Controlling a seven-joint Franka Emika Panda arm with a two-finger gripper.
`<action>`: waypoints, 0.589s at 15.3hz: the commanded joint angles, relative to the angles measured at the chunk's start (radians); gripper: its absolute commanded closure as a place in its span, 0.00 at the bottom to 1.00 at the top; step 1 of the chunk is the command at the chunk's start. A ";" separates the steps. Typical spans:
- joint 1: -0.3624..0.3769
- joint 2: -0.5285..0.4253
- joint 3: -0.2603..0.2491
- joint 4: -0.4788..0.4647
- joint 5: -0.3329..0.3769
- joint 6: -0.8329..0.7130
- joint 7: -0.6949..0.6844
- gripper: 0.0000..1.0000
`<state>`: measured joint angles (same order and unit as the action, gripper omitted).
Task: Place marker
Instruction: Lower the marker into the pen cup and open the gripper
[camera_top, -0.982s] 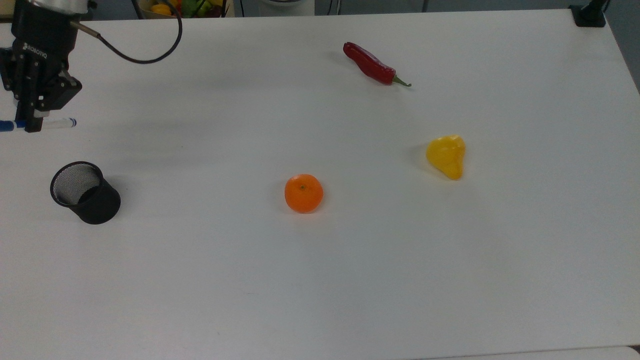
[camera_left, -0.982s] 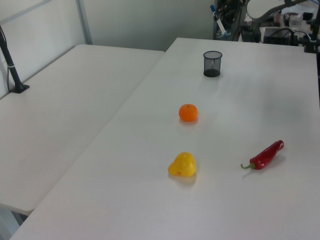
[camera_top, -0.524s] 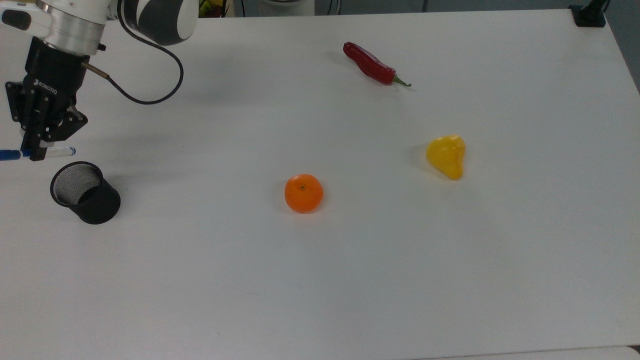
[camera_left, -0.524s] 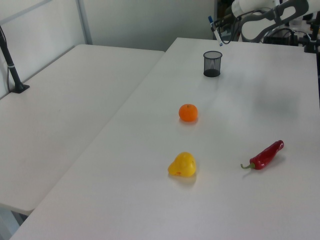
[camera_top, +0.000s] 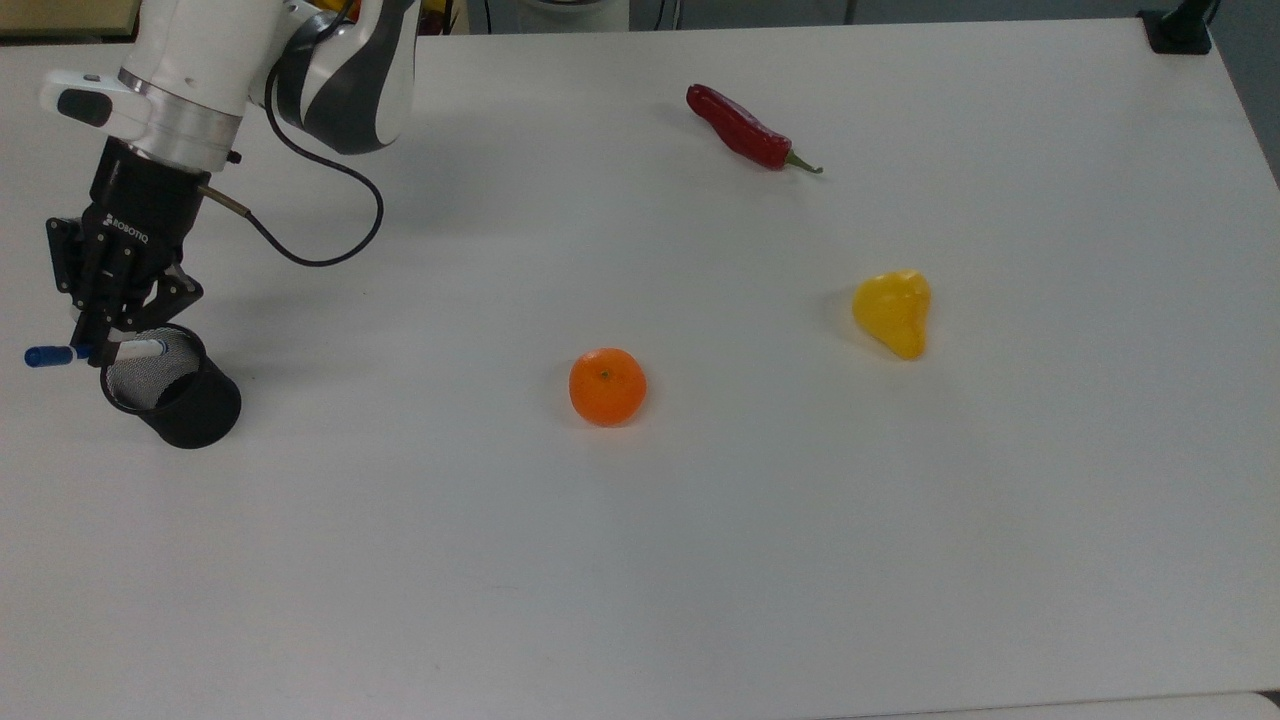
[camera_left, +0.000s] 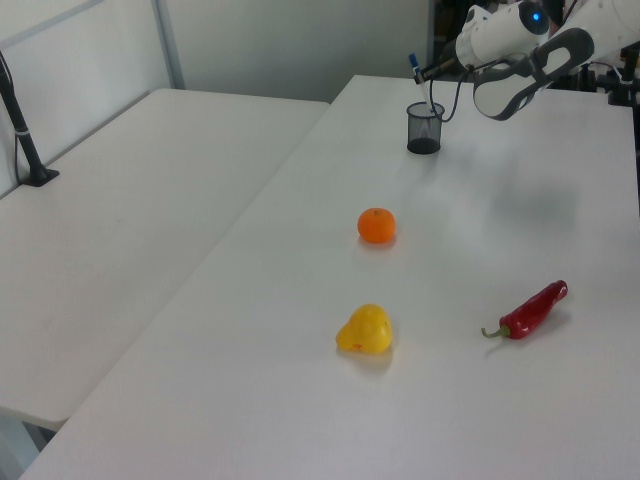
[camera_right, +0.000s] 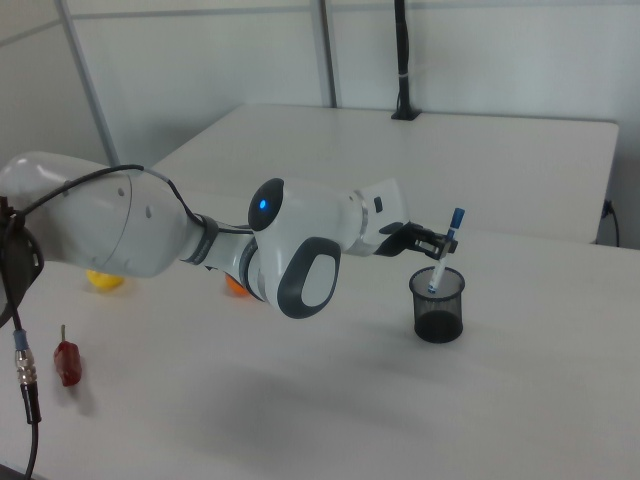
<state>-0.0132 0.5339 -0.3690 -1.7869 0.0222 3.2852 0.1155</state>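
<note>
White Franka arm with a black gripper

The arm (camera_top: 215, 45) has glossy white shells, dark grey joint bands and a silver wrist ring; a blue light glows on one joint; above the black gripper (camera_top: 100, 335) marked ROBOTIQ, a thin black cable (camera_top: 300, 255) loops out sideways.

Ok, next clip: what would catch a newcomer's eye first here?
The gripper at the top view's left edge, shut on the blue-capped marker, whose lower end sits just inside the rim of the black mesh cup. Next, three bright items spread over the white table: an orange mid-table, a yellow pepper and a red chili.
</note>
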 joint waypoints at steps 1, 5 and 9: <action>0.010 0.028 -0.002 0.014 0.032 0.033 0.003 1.00; 0.010 0.028 -0.002 0.011 0.030 0.030 -0.002 0.93; 0.015 0.028 -0.002 0.006 0.030 0.028 0.000 0.70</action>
<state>-0.0110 0.5585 -0.3678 -1.7819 0.0310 3.2999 0.1165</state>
